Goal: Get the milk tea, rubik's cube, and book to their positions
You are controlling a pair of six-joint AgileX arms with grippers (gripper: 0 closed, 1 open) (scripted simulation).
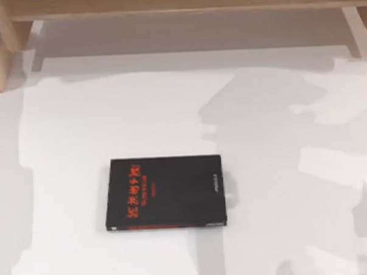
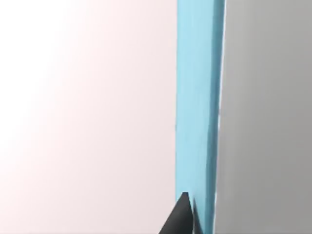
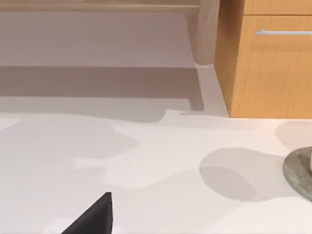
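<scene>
Book [image 2: 195,97]: light-blue cover, seen edge-on as a narrow strip between a pale surface and a grey one. A dark left gripper fingertip [image 2: 179,217] lies right against the book's lower end; grip state can't be told. Black book [image 1: 166,193] with red lettering lies flat mid-table [image 1: 79,130]. Right gripper fingertip [image 3: 92,214] hovers over the table, state unclear.

Place: a rendered study or office corner
Surface: plain white desk [image 1: 80,148]
Furniture: light wooden shelf [image 1: 177,2] across the back; wooden drawer unit [image 3: 273,63] with metal handle [image 3: 282,32]
Reading matter: black book [image 1: 166,192] with red lettering, lying flat
</scene>
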